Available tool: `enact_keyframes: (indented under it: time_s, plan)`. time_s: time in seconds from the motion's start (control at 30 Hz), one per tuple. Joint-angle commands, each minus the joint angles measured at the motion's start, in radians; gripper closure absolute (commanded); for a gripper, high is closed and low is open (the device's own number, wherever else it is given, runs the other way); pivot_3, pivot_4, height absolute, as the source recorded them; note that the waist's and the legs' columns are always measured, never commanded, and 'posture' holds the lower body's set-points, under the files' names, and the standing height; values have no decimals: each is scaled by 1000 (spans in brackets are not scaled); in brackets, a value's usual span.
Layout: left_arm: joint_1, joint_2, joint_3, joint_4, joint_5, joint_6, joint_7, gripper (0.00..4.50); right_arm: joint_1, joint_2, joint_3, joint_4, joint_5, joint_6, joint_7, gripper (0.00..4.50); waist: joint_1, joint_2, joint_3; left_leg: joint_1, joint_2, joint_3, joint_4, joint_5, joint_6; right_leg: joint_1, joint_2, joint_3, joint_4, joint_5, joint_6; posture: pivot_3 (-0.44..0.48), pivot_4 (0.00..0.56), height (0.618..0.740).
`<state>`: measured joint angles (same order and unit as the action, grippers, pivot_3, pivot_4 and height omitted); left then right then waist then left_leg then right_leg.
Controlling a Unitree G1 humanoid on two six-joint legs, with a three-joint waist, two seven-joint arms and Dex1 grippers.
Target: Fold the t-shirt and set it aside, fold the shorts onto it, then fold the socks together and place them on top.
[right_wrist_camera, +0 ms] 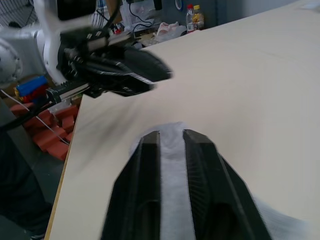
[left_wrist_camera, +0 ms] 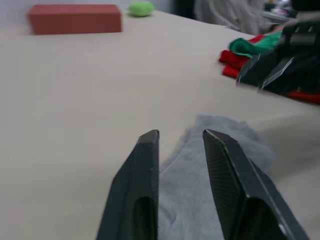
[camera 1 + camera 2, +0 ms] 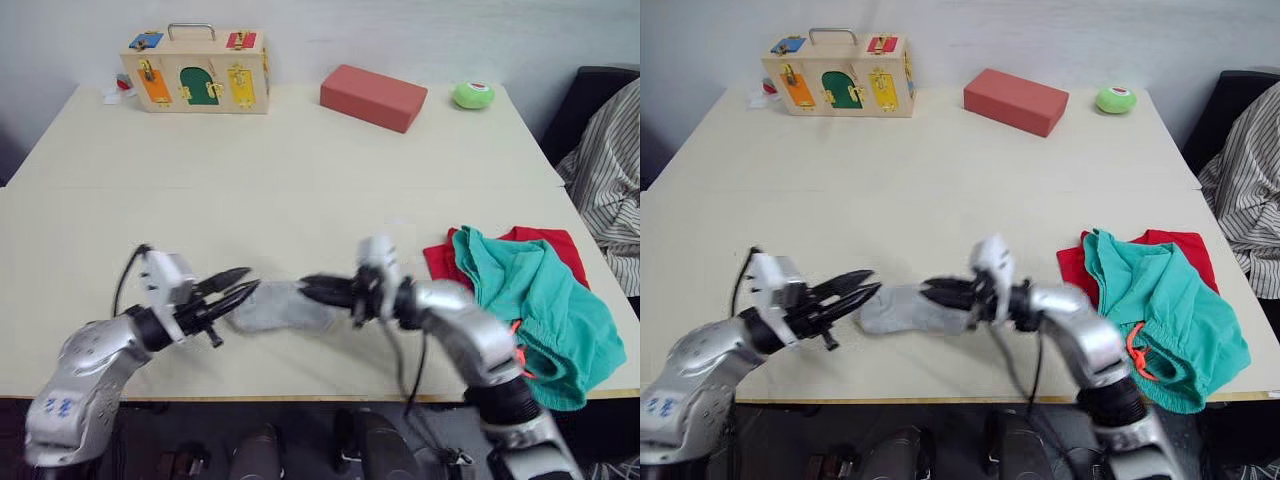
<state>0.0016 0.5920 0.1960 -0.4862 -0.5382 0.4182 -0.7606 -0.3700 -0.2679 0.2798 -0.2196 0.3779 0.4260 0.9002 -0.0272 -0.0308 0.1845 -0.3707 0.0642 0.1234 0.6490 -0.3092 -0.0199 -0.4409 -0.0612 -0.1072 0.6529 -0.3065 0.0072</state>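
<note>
While both grippers point at each other over the near part of the table point(image 3: 300, 190), the socks point(image 3: 275, 308) lie flat between them as a soft, finely ribbed grey cloth. The left gripper point(image 3: 243, 291) has its tapered black fingers point(image 2: 142, 190) parted a narrow way, with grey cloth showing in the gap and one end of the socks right at its tips. The right gripper point(image 3: 308, 289) meets the other end; its fingers point(image 1: 200, 180) are also a little apart, a pale strip of sock showing between them, and whether they press the cloth cannot be told. How many socks make up the grey bundle is hard to make out.

Just beyond the right gripper's wrist, toward the table's right edge, the shorts point(image 3: 535, 305) sit crumpled and teal on top of the t-shirt point(image 3: 545, 242), which shows as a flat red layer mostly hidden under them. A bit of orange drawstring point(image 3: 519, 345) peeks from behind the right arm.

Far across from both grippers stand a smooth red-brown block point(image 3: 373, 96), a green ball point(image 3: 473, 95) and a wooden box point(image 3: 196, 76) with coloured latches and a metal handle. A person's striped sleeve point(image 3: 608, 170) is cut off at the right.
</note>
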Motion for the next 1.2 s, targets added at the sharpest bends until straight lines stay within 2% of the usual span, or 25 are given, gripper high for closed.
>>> enact_keyframes:
  time_s: [0.03,0.13,0.27,0.4,0.5,0.67,0.87,1.0,1.1,1.2]
  plan:
    - [-30,27,-73,111,88,-56,-39,4467,25,60,32,63,-117,-198,-91,4500,-5,0,0,0,0,2,0,0,0,0,0,1,0,0,0,0,150,740]
    - [-49,36,-106,214,151,-84,-37,4467,31,103,60,172,-206,-301,-159,4500,-8,0,0,1,1,2,0,2,-3,-1,1,1,0,0,0,0,150,740]
    - [-69,28,-134,265,176,-70,-31,4467,45,126,69,258,-265,-350,-216,4500,-3,0,0,0,1,1,0,2,-3,-2,0,1,1,0,-1,0,150,740]
    - [-84,-1,-163,297,220,-72,10,4467,59,111,52,298,-303,-384,-253,4500,-2,0,0,1,1,1,0,1,-2,-1,-1,1,1,0,-1,0,150,740]
    - [-83,-34,-144,309,216,-57,54,4467,65,93,11,311,-305,-389,-286,4500,-2,0,0,2,1,1,0,0,0,0,0,1,2,0,-1,0,150,740]
    - [-71,-77,-89,329,156,-84,46,4467,58,48,-63,337,-265,-392,-272,4500,-1,0,0,3,0,1,1,0,0,1,-1,1,2,0,-1,0,150,740]
    - [-64,-83,6,308,63,-135,2,4467,25,9,-107,344,-178,-416,-162,4500,-2,0,0,3,1,0,1,0,1,2,0,0,3,0,-1,0,150,740]
    - [-52,-8,65,234,-82,51,-42,4467,4,15,-105,267,-118,-364,-111,4500,-5,0,0,3,1,0,0,0,1,1,0,0,3,0,-1,0,150,740]
    - [-6,68,184,203,-173,189,-9,3874,-46,35,-24,184,-101,-312,-40,4500,-16,0,0,3,1,0,0,1,0,0,0,0,3,0,-1,0,150,740]
    - [14,128,237,214,-233,294,-11,2992,-60,39,34,198,-135,-294,-13,4500,-18,0,0,3,2,-1,-1,1,-1,0,0,0,4,0,-1,0,150,740]
